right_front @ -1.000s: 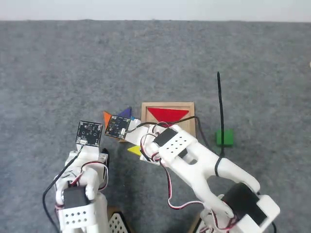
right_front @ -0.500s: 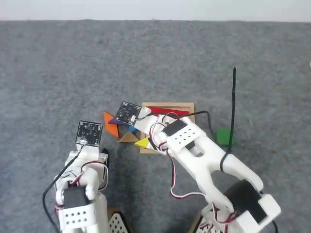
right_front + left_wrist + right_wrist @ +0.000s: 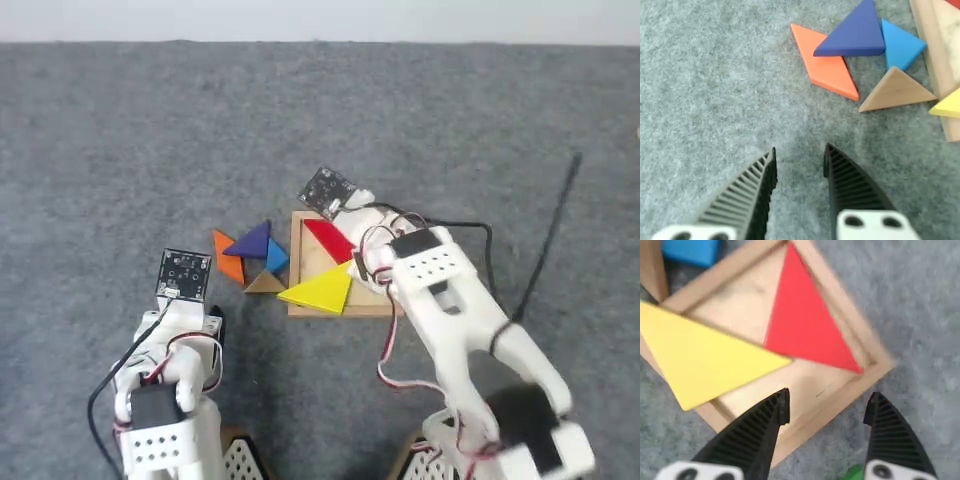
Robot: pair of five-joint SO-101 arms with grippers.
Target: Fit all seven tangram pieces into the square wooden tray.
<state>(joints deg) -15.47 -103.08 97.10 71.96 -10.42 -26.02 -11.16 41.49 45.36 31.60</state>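
Tray [image 3: 297, 262] mid-surface, red triangle [image 3: 330, 240] seated inside | yellow triangle [image 3: 322, 290] straddles the tray's near-left corner; I judge it light, stiff, slick, so I'd pinch opposite edges | right pincer [image 3: 830, 396] spread over the tray | left pincer [image 3: 800, 150] spread, empty.

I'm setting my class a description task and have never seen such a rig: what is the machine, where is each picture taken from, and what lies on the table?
A left arm and a right arm, small robots, sit at a grey table. One picture looks down from above; the others come from a camera on each wrist. The left end effector is open, holding nothing. The right end effector is open above the wooden tray, which holds a red triangle; a yellow triangle lies across its rim. Beside the tray lie an orange parallelogram, a dark blue triangle, a light blue triangle and a wood-coloured triangle.
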